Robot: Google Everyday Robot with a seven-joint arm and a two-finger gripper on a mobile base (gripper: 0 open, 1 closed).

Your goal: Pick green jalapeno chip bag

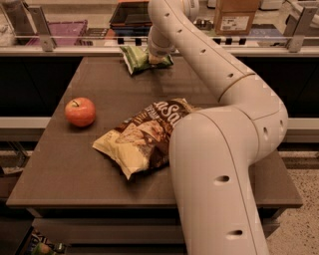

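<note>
White arm point(219, 164): thick base link at lower right, elbow folded at right, long forearm slanting up-left across brown table point(65, 174) to its far edge. Brown-and-cream chip bag point(142, 139) flat at centre, one end behind base link. Cardboard box point(236, 15) and purple crate point(62, 31) beyond far rail; contents not visible. Red apple point(80, 111) at left, well apart from both bags. Green jalapeno chip bag point(135, 59) crumpled at far edge. Gripper point(158, 56) down on bag's right end, touching; jaw state cannot tell, hidden behind wrist.
</note>
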